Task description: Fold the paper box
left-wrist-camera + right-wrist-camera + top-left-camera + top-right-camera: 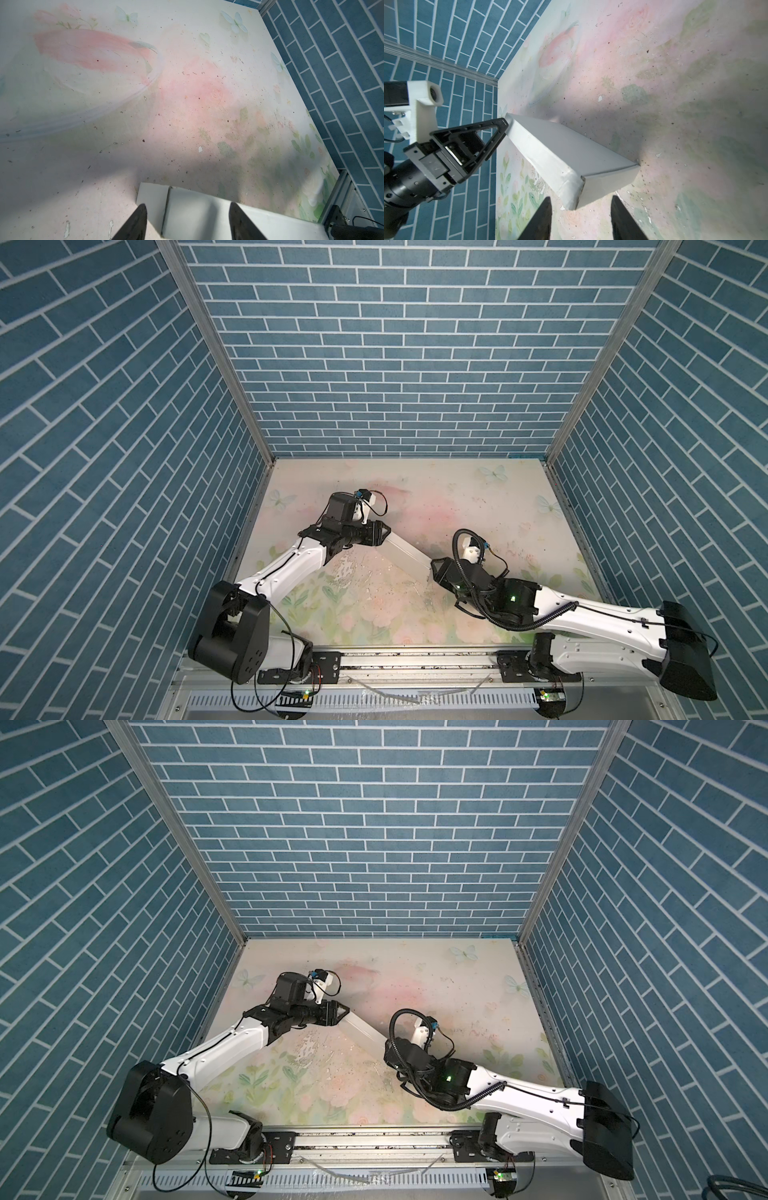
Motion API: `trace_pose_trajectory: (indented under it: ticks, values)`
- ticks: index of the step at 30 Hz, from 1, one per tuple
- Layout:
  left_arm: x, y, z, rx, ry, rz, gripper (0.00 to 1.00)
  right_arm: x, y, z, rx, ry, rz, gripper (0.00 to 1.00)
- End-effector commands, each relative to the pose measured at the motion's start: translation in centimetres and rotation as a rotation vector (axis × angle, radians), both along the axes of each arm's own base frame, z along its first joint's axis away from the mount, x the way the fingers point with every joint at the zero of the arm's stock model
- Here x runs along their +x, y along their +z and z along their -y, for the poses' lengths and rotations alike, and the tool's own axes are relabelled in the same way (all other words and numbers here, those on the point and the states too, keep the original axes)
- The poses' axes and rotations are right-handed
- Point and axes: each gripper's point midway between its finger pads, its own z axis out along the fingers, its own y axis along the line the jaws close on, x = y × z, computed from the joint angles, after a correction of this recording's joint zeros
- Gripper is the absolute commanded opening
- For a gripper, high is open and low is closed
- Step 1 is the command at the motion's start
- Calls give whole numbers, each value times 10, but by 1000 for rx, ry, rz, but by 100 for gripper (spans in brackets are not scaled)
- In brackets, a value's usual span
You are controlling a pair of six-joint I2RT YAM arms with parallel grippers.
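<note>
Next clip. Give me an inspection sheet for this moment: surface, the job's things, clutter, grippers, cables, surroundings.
Surface: floral table mat, scuffed and speckled, with scraped patches.
Job's things: paper box, folded shut, on edge and diagonal between the two arms.
Clutter: nothing seen beyond specks and a small white chip.
Grippers: left gripper, jaws apart, one finger against one end of the box. Right gripper, jaws apart, the opposite end of the box just at its tips.
Cables: thin black loop at the left wrist camera; corrugated hose along the right arm.
Surroundings: blue brick-pattern walls on three sides; mounting rail at the front.
</note>
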Motion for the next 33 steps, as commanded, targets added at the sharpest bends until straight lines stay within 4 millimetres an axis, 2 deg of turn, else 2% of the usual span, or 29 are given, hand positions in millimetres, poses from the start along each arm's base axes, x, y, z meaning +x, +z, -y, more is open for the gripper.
trace_pose_trajectory:
  ticks: [1, 6, 15, 26, 29, 33]
  values:
    - [0, -2, 0, -18, 6, 10, 63, 8, -7, -2, 60, -60, -1, 46]
    - [-4, -3, -4, -22, 26, 11, 60, 13, -11, -13, 77, -46, -26, 46]
    - [-13, -7, -1, -46, 28, -4, 59, 23, -8, -12, 75, -46, -19, 46]
    - [-31, -3, 5, -47, 36, 2, 58, 34, -1, -34, 122, 24, -37, 46]
    - [-35, 0, 1, -38, 55, 13, 58, 37, 0, -31, 101, 23, -37, 46]
    - [-39, -5, -9, -5, 89, 9, 59, 38, 6, -12, 42, -4, -23, 45]
